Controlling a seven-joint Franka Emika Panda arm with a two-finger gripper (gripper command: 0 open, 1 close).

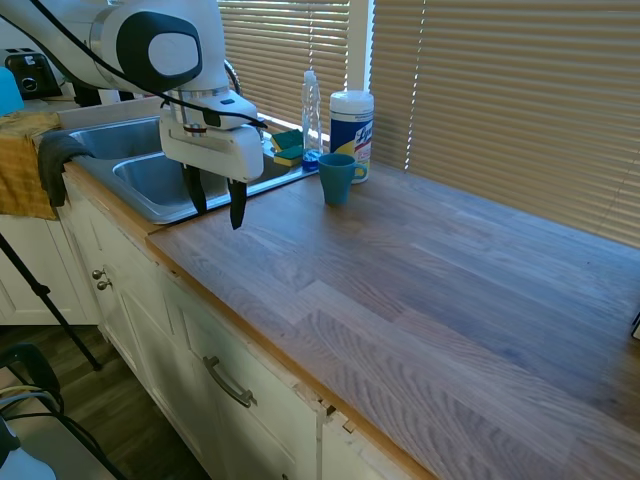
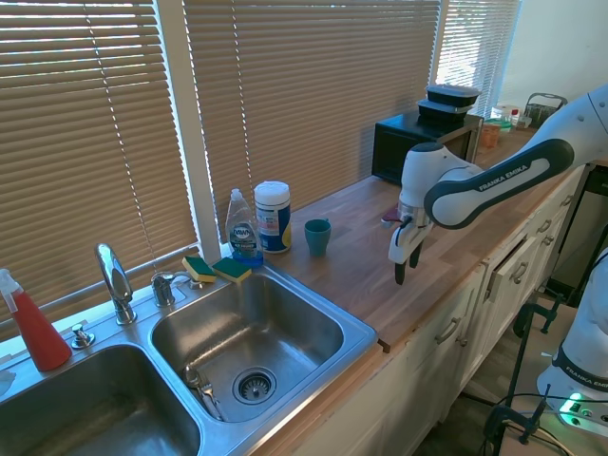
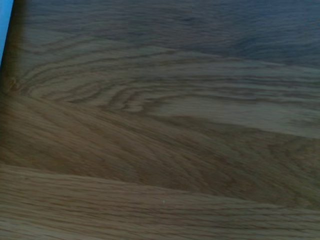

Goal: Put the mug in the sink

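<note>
I see my fingers spread apart and holding nothing, pointing down well above the wooden desk near its front edge. The teal mug stands upright on the desk, well apart from the fingers, on their far side toward the window blinds. Just beside the mug sits the white wipes canister, with a dish soap bottle next to it. The sink lies off to one side of the fingers. My wrist view shows only wood grain, plus perhaps a blue sliver at one corner.

Wooden countertop bears the mug, wipes canister.
</note>
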